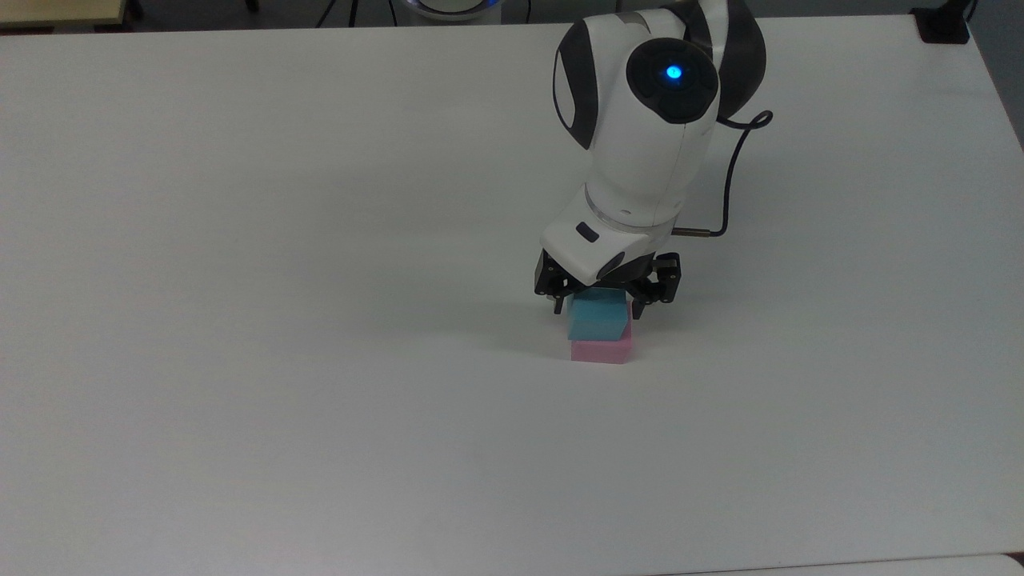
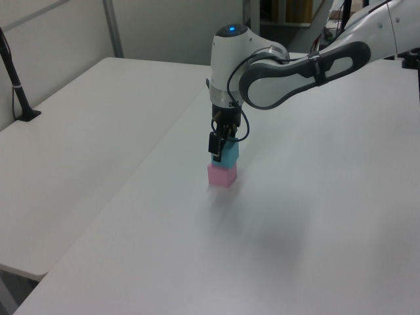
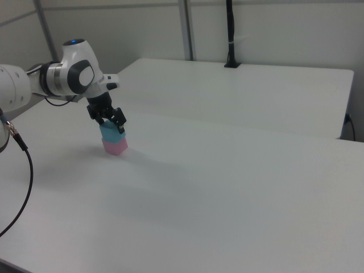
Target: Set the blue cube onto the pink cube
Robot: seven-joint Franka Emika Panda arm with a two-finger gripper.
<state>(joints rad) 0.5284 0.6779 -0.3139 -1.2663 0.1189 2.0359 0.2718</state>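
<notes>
The blue cube (image 1: pixel 598 317) rests on top of the pink cube (image 1: pixel 602 351), turned slightly askew to it, on the white table (image 1: pixel 280 320). The same stack appears in the left view, blue cube (image 2: pixel 228 155) over pink cube (image 2: pixel 221 175), and in the right view, blue cube (image 3: pixel 111 136) over pink cube (image 3: pixel 115 147). My gripper (image 1: pixel 598 307) points straight down over the stack. It is open, one fingertip on each side of the blue cube's upper part, with a small gap on both sides. The gripper (image 2: pixel 218 148) (image 3: pixel 111 120) sits just above the stack in both side views.
A black cable (image 1: pixel 732 168) loops off the wrist at the top view's right. A black post base (image 1: pixel 942 24) sits at the table's far right corner. In the left view a second white table (image 2: pixel 79 131) adjoins on the left.
</notes>
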